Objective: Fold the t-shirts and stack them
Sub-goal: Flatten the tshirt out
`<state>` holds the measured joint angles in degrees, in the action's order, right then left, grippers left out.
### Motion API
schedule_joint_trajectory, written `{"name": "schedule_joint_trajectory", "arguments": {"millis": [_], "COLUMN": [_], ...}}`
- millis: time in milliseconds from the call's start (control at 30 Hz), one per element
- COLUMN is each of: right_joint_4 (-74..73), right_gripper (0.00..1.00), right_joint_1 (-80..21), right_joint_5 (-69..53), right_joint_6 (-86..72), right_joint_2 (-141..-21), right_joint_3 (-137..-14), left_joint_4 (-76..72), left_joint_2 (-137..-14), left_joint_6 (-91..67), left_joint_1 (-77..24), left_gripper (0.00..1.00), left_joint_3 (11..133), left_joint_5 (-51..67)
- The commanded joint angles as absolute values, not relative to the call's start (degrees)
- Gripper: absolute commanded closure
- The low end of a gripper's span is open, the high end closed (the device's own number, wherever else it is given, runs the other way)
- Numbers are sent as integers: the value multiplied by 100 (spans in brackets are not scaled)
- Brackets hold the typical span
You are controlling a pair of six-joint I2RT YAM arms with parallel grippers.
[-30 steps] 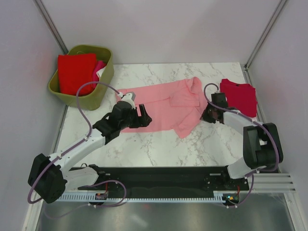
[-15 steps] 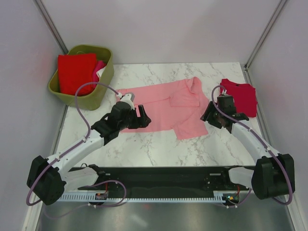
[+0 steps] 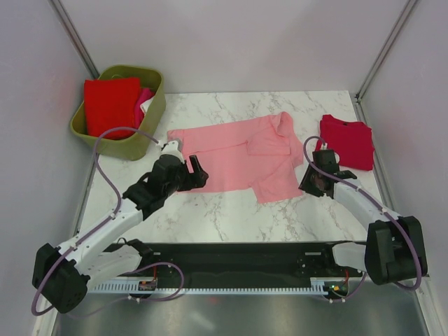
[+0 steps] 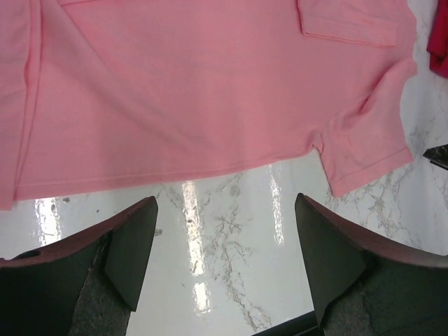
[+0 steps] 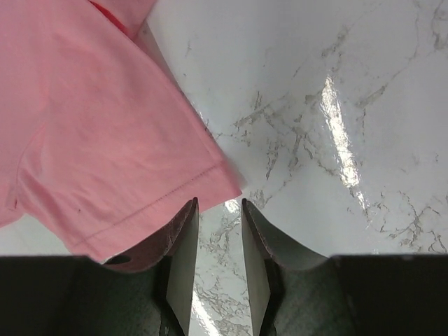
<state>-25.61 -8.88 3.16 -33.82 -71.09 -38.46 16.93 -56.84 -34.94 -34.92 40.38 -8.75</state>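
The light pink t-shirt [image 3: 238, 157] lies spread flat and mostly smooth, mid-table toward the far edge. One sleeve is folded onto its body and another juts toward the near edge. A dark crimson t-shirt [image 3: 346, 140] lies folded in the far right corner of the marble table [image 3: 224, 210]. A bright red t-shirt [image 3: 108, 105] fills the olive basket [image 3: 155, 112] at the far left corner. The left gripper [image 4: 224, 210] hangs with jaws wide over the pink shirt's near hem. The right gripper [image 5: 219, 206], narrowed to a slit over bare marble, sits at the jutting sleeve's corner.
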Motion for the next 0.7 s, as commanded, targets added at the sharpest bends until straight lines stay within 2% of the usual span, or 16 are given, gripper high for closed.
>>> {"name": "schedule_joint_trajectory", "arguments": {"millis": [0, 467, 500, 567, 600, 667], "right_joint_4": [-2171, -1459, -1442, -1415, -1432, -1529], "right_gripper": [62, 64, 75, 84, 96, 100], "right_joint_1": [-897, -905, -897, -905, -897, -897], "right_joint_5": [413, 343, 325, 264, 238, 211], "right_joint_6": [-3401, -3656, -3665, -3683, -3691, -3726], "right_joint_2": [-7233, -7857, -7901, -7919, -7893, -7770], "right_joint_3": [-3736, -3463, -3463, -3463, -3472, -3489], "left_joint_4": [1731, 1837, 1828, 1854, 1854, 1889], "left_joint_2": [-5476, -5221, -5186, -5142, -5124, -5124], "left_joint_6": [-3761, -3841, -3858, -3893, -3911, -3894], "left_joint_1": [-3331, -3067, -3050, -3015, -2989, -2918], "left_gripper": [13, 13, 13, 14, 14, 14], "left_joint_3": [3885, 3657, 3648, 3604, 3595, 3595], "left_joint_5": [-1274, -1406, -1432, -1476, -1494, -1520]}}
